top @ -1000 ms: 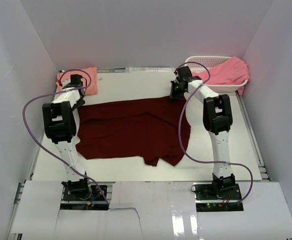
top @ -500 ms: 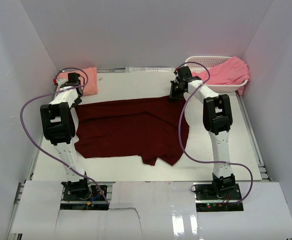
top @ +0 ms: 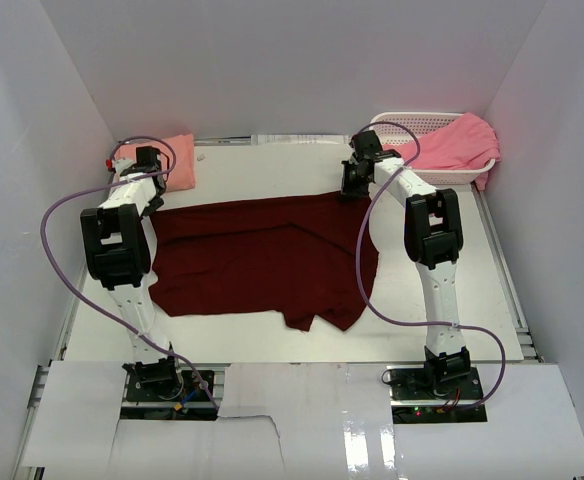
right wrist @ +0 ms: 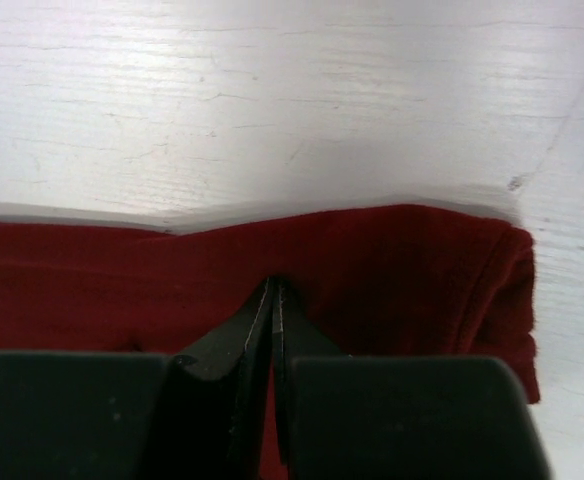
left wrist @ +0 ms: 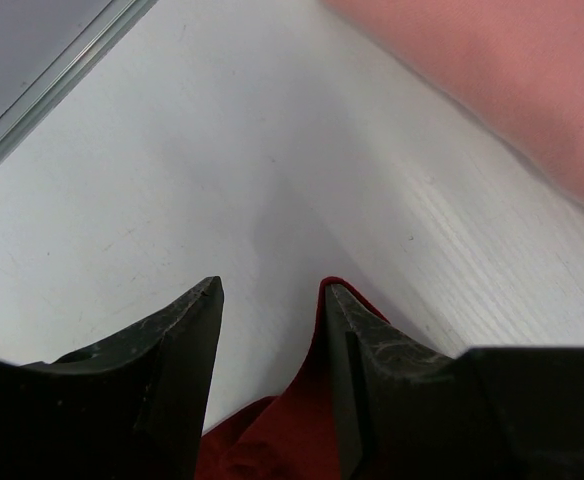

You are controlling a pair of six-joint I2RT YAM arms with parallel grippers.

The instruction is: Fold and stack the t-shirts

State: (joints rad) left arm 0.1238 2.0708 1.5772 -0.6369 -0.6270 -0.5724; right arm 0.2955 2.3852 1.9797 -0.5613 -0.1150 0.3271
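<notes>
Wrist views show the right hand clamped on the far edge of the maroon t-shirt, and the left hand parted over its corner. Overhead, it lies spread on the worktop, both hands too small to judge.

The left gripper hangs low over the white table, its two dark fingers parted, with bare tabletop showing between the tips. A corner of the dark maroon t-shirt lies in the gap lower down and runs up the inner face of the finger on the right of the view, as far as its tip; the jaws stand apart around it, not closed on it. The salmon-peach t-shirt, blurred, fills the upper right corner. A metal rail follows the table's edge at upper left, with grey wall beyond
</notes>
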